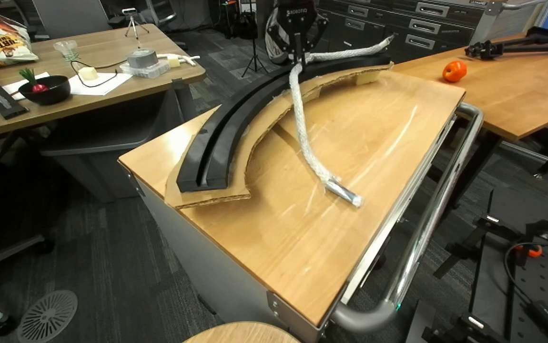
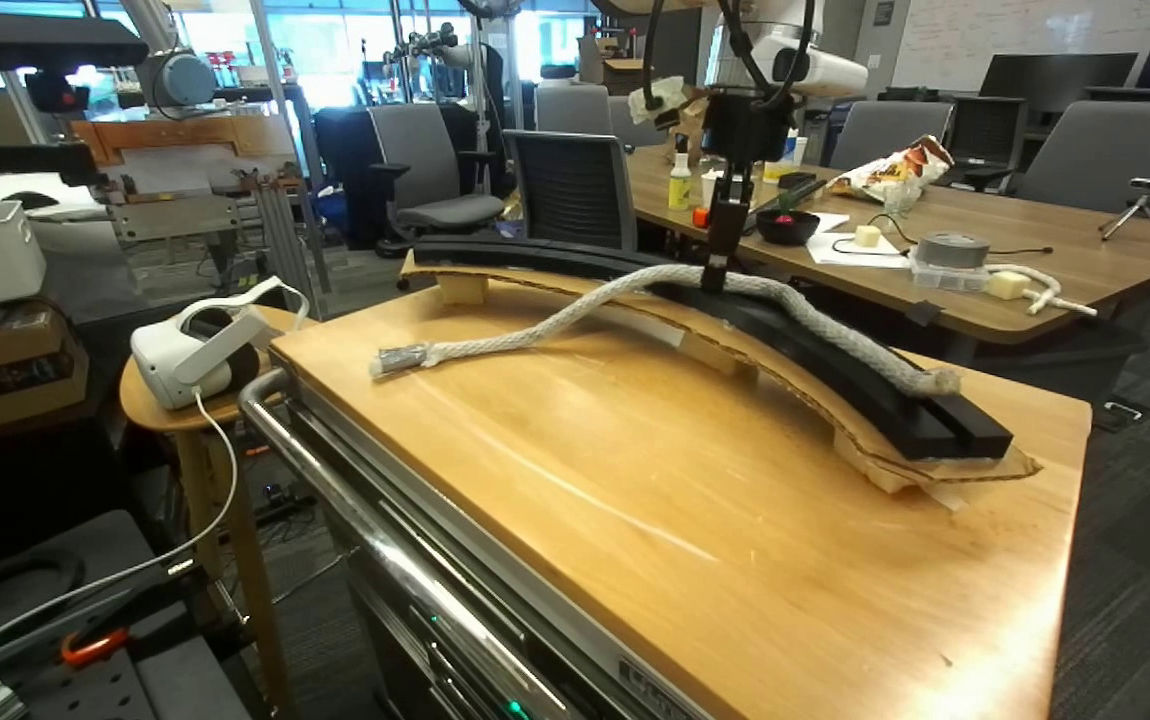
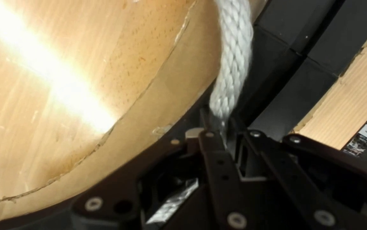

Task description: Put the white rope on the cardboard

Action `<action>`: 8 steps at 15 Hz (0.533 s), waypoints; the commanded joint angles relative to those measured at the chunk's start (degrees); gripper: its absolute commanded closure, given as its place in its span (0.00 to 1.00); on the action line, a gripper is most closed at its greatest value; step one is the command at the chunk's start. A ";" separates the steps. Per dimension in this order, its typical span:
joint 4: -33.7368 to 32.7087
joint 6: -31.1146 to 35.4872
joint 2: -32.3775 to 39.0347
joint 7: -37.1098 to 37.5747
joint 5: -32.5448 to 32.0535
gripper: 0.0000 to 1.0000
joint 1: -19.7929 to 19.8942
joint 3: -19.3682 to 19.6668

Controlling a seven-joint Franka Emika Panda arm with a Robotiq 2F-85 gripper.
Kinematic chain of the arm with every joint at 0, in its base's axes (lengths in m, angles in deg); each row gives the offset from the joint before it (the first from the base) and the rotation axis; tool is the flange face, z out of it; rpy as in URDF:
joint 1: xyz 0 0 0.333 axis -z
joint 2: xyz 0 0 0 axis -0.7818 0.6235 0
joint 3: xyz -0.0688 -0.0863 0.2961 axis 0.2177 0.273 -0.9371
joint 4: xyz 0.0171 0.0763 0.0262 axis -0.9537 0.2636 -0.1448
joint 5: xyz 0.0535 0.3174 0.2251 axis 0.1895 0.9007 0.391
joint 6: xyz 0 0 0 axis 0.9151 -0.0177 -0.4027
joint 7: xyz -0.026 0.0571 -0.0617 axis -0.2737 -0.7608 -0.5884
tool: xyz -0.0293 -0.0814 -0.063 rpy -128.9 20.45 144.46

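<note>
Rope (image 1: 299, 112), white, mid-length clasped in clenched fingers of the gripper (image 3: 220, 120), over the cardboard (image 1: 270, 116); taped end (image 1: 344, 191) off it, over the tabletop (image 1: 369, 124). Advised: lower gently into line with the arc, then regrip nearer the taped end. Possible snag: cardboard's raised inner edge. Around: metal rail (image 1: 428, 227), side table (image 1: 517, 95), white headset (image 2: 173, 362).

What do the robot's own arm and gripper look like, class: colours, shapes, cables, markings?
The arm, only partly in view, is white, smooth and rounded; dark cables loop down by it. The gripper is black, with angular hinged linkages, round silvery screw heads and the word ROBOTIQ in pale lettering.
</note>
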 commanded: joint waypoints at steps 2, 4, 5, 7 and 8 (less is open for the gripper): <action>-3.29 -1.13 1.51 1.27 2.28 0.97 0.21 -0.05; -3.12 -0.98 1.25 1.32 2.96 0.97 0.25 -0.20; -2.90 -0.98 0.98 1.45 3.45 0.97 0.31 -0.28; -2.33 -0.45 0.38 1.56 4.77 0.97 0.46 -0.43; -1.97 0.15 0.03 1.73 5.55 0.97 0.54 -0.49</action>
